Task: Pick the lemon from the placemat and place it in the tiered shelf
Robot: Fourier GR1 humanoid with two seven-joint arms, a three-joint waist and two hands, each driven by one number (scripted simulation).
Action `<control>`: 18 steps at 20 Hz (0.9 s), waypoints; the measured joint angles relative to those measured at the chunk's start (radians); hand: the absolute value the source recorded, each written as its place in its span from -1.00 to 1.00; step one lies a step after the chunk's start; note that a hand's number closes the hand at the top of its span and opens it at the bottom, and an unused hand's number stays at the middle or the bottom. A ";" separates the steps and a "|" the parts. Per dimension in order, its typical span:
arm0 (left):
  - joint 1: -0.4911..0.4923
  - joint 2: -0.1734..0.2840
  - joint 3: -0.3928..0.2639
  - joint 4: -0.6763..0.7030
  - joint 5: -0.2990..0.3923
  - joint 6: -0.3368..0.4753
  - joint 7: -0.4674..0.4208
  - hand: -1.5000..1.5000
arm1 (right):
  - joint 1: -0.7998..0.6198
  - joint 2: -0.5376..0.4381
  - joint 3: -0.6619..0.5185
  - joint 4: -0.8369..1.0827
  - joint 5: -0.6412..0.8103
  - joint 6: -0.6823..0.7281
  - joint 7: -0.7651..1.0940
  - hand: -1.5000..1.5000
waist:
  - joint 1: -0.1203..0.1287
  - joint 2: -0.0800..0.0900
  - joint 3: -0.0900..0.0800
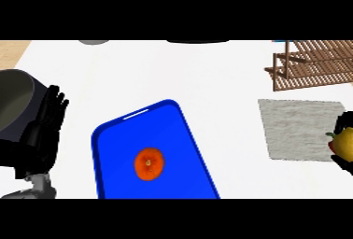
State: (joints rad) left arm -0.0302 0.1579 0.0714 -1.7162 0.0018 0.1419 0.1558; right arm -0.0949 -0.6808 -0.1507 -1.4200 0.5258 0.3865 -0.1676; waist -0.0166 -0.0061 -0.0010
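Note:
The yellow lemon (pixel 342 141) shows at the right edge, partly hidden inside my right hand (pixel 342 122), whose black fingers curl round it over the right side of the grey placemat (pixel 300 128). The wooden tiered shelf (pixel 314 63) stands at the back right, beyond the placemat. My left hand (pixel 47 122) rests open at the left edge, fingers up, far from the lemon.
A blue tray (pixel 172 140) lies in the middle front with an orange fruit (pixel 149 163) on it. A dark round pot (pixel 14 102) sits at the far left behind my left hand. Two dark objects peek in at the counter's back edge.

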 measured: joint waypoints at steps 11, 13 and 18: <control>-0.037 0.011 0.015 0.015 0.004 -0.008 0.017 0.00 | -0.084 -0.047 -0.367 -0.210 -0.337 0.098 0.315 1.00 | -0.001 0.001 -0.001; -0.028 0.007 0.014 0.009 0.005 -0.013 0.013 0.00 | -0.107 -0.071 -0.399 -0.222 -0.350 0.103 0.363 1.00 | 0.006 0.002 0.000; -0.044 -0.009 0.002 0.012 -0.012 -0.004 0.021 0.00 | -0.178 -0.119 -0.431 -0.118 -0.337 0.083 0.364 1.00 | 0.017 0.005 0.000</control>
State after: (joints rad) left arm -0.0744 0.1487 0.0737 -1.7041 -0.0101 0.1382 0.1770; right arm -0.2733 -0.7993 -0.5819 -1.5384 0.1889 0.4695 0.1961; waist 0.0002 -0.0008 -0.0006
